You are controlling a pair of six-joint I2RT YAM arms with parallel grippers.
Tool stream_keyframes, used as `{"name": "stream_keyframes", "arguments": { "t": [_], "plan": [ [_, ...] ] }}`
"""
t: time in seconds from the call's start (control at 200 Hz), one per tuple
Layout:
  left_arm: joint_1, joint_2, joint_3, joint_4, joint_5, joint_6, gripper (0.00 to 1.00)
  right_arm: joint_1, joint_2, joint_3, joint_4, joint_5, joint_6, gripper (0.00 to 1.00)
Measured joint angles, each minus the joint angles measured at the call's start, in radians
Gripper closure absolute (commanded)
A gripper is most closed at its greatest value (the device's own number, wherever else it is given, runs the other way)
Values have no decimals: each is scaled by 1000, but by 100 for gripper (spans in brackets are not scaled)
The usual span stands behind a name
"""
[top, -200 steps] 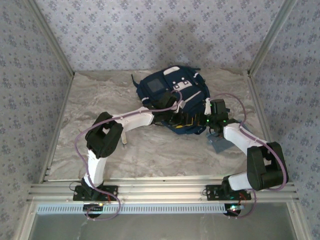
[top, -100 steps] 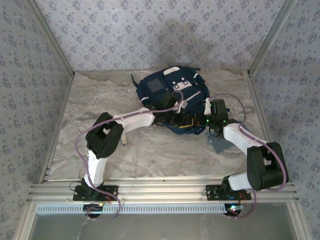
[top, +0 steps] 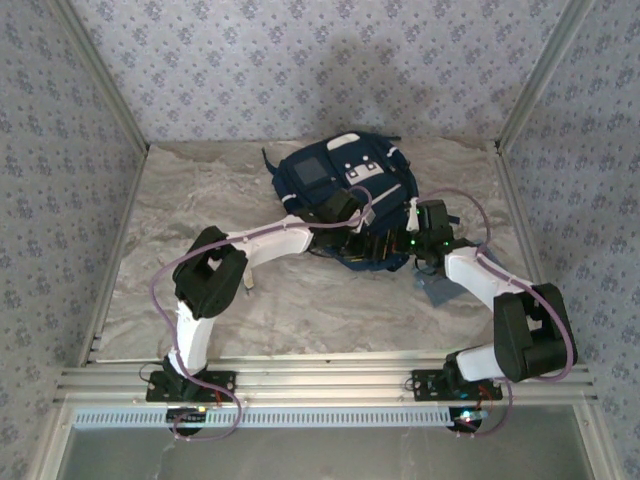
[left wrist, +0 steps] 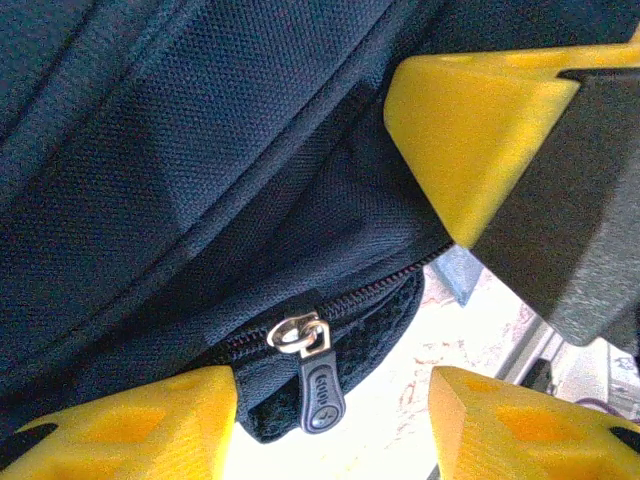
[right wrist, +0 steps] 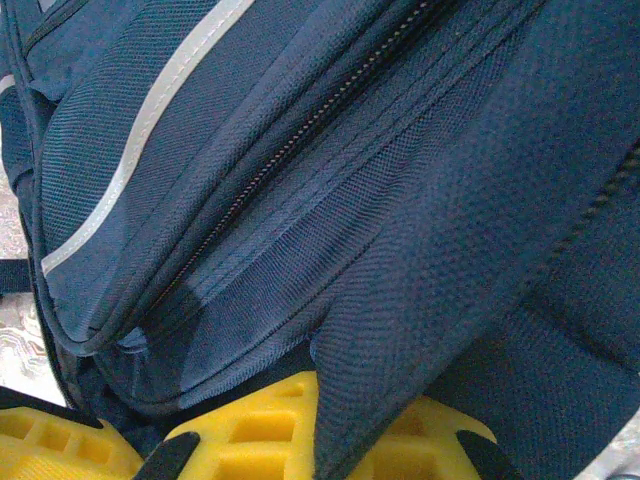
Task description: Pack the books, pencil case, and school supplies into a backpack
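The navy backpack (top: 330,170) lies at the back middle of the table, and both grippers are at its near edge. My left gripper (left wrist: 335,420) is open. The dark zipper pull (left wrist: 318,385) hangs between its yellow fingers (left wrist: 120,425) with a gap on both sides. My right gripper (right wrist: 345,430) is shut on a fold of the backpack's fabric (right wrist: 400,330), and it shows as a yellow wedge (left wrist: 470,130) in the left wrist view. A small light-blue pad (top: 436,290) lies on the table under the right arm. The books and the pencil case are out of view.
Papered walls and metal posts (top: 100,85) close the table in at the left, back and right. A metal rail (top: 330,385) runs along the near edge by the arm bases. Bare marble tabletop (top: 180,195) lies left of the backpack.
My left gripper has shifted slightly right along the backpack's near edge. It closed partway and has opened again. The right arm and the backpack have hardly moved.
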State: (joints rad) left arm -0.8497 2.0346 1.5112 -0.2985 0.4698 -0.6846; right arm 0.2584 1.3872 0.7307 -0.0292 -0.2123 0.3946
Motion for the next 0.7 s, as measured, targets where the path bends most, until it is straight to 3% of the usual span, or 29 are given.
{"name": "stream_keyframes", "arguments": {
  "t": [0.395, 0.7],
  "plan": [
    [-58, -68, 11, -217, -160, 39, 46, 70, -23, -42, 34, 84, 247, 100],
    [-72, -122, 6, -296, -254, 38, 46, 82, -24, -66, 71, 101, 337, 100]
  ]
}}
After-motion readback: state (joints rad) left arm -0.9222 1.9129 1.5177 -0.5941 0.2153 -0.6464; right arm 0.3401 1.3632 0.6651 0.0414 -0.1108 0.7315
